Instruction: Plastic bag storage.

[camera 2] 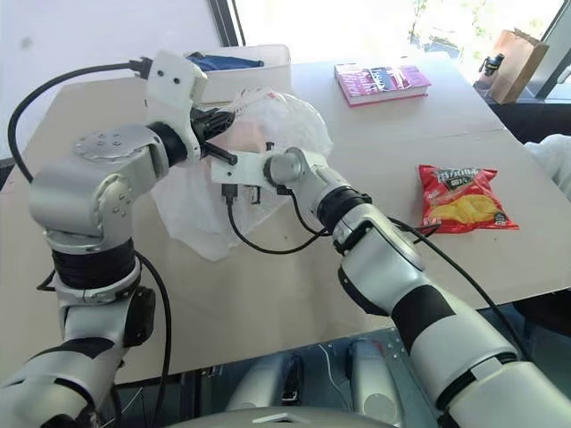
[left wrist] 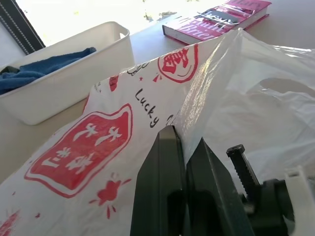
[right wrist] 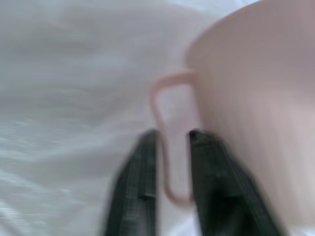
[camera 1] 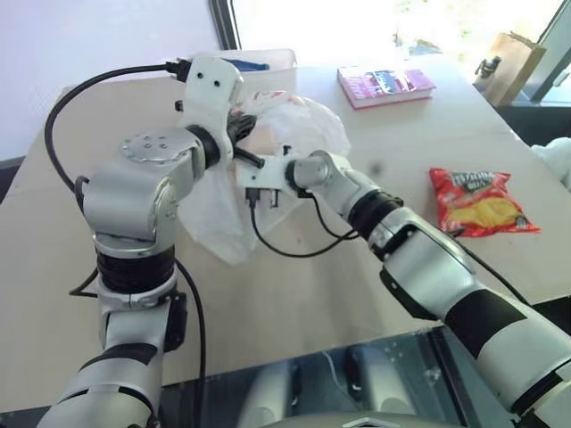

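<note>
the right pincer is nearest the action; its two black fingers stand a little apart with the thin handle of a pale pink cup running between them, not squeezed that i can see; so it looks like it's letting go of the handle rather than holding it; the left pincer is pinched tight on a fold of the plastic bag, holding it up off the desk; the bag hangs between the two arms, its lower part draped on the desk, the red shield print facing the left wrist camera.

what could go wrong, my guess: that film is thin and slippery, so a tug from the right arm could pull it out of the left pinch or tear it; the cup is right against the bag, so bumping it could tip it; the right arm's cable loops in front of the bag and might snag.

further out: a chip packet well off to the right, a white bin with blue cloth behind the bag, a pink book at the far edge; none of it blocks the arms.
</note>
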`<state>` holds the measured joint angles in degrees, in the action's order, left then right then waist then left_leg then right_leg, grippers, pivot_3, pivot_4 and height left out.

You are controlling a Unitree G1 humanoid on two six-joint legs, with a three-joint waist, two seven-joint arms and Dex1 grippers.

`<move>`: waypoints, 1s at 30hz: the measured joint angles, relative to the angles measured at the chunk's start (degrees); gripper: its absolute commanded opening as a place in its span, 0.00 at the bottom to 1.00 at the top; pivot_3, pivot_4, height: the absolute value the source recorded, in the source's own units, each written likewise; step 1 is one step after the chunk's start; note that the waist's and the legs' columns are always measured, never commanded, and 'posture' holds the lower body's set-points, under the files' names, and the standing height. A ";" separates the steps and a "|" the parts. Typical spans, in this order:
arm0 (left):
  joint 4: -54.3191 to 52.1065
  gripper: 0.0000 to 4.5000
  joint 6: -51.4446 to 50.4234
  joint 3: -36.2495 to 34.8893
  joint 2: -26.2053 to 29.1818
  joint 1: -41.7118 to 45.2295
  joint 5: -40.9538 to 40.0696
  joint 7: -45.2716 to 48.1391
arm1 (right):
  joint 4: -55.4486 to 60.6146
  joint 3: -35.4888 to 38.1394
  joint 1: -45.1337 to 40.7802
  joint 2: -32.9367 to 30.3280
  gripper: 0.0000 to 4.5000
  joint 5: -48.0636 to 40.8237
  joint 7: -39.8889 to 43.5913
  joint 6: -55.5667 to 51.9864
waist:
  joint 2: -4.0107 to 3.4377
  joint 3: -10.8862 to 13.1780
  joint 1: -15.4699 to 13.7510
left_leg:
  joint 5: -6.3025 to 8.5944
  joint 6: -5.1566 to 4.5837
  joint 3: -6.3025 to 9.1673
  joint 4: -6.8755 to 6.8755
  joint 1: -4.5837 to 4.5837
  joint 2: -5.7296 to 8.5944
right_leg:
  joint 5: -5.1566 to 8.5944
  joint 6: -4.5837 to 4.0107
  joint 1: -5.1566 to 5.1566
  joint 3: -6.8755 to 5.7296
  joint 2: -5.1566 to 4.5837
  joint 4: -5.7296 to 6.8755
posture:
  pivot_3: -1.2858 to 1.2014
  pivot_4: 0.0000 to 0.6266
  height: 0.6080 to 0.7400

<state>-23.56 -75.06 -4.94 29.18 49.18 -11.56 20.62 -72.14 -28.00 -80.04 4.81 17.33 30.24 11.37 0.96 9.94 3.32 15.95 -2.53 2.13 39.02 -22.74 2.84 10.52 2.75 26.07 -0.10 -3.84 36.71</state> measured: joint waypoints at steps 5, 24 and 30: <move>0.18 0.00 -0.67 -1.47 -0.64 -0.89 0.03 -1.36 | 0.00 4.00 -0.76 -1.65 0.69 -0.33 -2.92 3.52 | -0.01 0.01 0.29 | -0.04 0.06 0.01 0.00 0.01 -0.04 | 0.00 0.00 0.01 0.00 0.05 0.02 | 0.52 0.24 1.00; 14.78 0.00 11.56 1.72 -6.02 0.78 1.34 -5.53 | 103.01 28.48 52.50 -27.35 0.99 -27.09 12.42 -45.63 | 0.02 -0.02 -2.69 | -0.01 0.00 0.08 0.26 -0.07 -0.01 | -0.01 -0.01 -0.07 -0.03 -0.21 0.14 | 0.52 0.24 1.00; 18.36 0.00 14.23 2.22 -6.07 1.06 1.35 -5.37 | 119.72 48.26 65.53 -23.95 0.99 -28.52 -1.24 -69.97 | 0.02 -0.03 -3.11 | 0.00 -0.04 -0.05 0.29 -0.06 0.00 | -0.03 -0.01 -0.08 0.05 -0.21 0.18 | 0.52 0.24 1.00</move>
<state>-5.20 -60.82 -2.72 23.11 50.24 -10.21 15.25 47.58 20.26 -14.51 -19.14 -11.19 29.01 -58.60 0.98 9.91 0.21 15.95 -2.57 2.09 39.31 -22.80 2.85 10.50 2.74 25.99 -0.05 -4.04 36.89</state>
